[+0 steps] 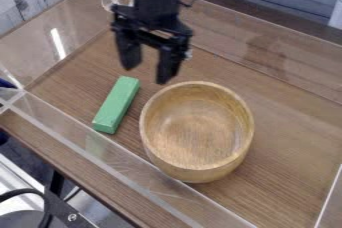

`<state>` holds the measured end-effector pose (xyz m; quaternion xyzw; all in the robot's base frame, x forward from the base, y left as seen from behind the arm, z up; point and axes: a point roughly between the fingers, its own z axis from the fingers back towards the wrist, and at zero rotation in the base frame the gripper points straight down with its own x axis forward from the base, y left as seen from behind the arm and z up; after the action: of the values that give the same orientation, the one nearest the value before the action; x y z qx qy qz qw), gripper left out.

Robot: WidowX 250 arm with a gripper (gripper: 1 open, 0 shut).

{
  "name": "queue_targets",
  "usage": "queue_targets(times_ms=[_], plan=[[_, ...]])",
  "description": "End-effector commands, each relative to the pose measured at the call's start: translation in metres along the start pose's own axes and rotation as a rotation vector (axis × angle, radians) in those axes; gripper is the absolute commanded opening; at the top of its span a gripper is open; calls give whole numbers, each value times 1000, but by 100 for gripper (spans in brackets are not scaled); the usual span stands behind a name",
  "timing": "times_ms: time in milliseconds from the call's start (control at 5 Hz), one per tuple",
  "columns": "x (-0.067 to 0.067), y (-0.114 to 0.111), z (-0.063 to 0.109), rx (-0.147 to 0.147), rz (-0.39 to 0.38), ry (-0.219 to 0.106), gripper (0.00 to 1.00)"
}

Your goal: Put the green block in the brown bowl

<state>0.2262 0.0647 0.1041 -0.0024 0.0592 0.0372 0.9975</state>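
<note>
One risk: the open gripper [147,64], descending off-centre, could nudge the green block [116,105] against the bowl [197,132].

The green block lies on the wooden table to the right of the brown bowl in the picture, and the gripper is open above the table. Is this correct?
Not quite: the camera view shows the green block to the left of the brown bowl. The rest is right.
</note>
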Motion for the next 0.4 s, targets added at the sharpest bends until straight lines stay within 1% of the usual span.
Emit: queue_targets(times_ms=[0,200], plan=[[-1,24,7,20,16,-62,100],[-3,31,-3,24,32,-51,100]])
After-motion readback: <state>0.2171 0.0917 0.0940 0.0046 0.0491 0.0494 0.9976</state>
